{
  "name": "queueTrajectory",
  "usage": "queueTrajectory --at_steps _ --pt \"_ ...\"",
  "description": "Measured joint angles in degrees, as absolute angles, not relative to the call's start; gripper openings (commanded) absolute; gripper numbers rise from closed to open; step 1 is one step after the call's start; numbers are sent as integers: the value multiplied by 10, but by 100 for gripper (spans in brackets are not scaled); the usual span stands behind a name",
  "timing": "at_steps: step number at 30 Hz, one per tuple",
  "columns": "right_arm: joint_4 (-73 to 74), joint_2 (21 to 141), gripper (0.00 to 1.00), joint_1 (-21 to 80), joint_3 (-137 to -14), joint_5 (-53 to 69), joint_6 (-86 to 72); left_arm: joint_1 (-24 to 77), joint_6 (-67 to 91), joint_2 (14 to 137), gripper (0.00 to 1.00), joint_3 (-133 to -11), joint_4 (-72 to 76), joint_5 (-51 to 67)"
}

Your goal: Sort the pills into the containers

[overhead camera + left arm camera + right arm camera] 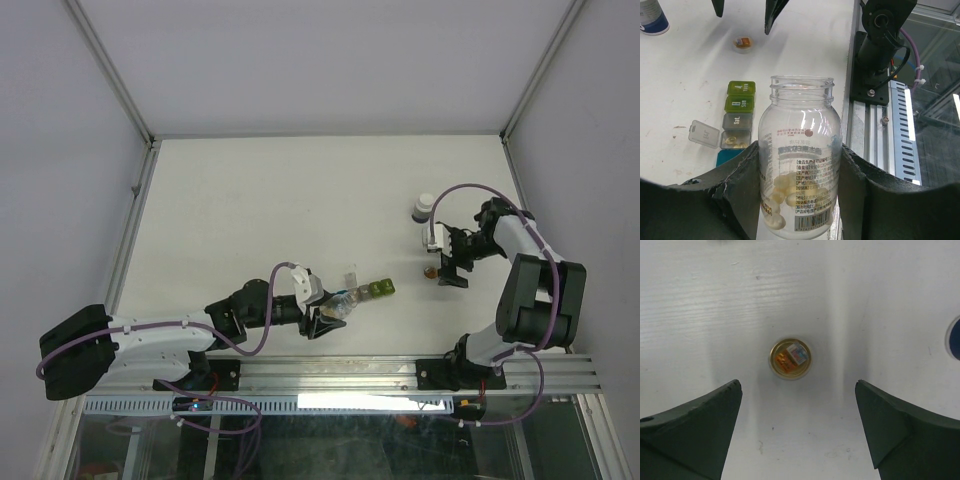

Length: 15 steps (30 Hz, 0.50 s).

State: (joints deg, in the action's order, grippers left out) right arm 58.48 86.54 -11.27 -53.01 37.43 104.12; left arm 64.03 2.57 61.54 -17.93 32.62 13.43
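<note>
Just beyond left end effector (333,316): containers (378,290)

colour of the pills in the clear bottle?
Pale cream; pills sit in the bottle, clearest in the left wrist view.

Containers (738,120): five joined translucent cubes, green to blue, flat, right of centre; one lid open, pale pills (734,141) inside.
</note>
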Motion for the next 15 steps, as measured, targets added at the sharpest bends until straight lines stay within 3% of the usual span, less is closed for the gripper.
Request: queueTrajectory --at_steps 15 --pt "527 908 73 -67 -516 366 1013 640 26 628 0 -179 326 135"
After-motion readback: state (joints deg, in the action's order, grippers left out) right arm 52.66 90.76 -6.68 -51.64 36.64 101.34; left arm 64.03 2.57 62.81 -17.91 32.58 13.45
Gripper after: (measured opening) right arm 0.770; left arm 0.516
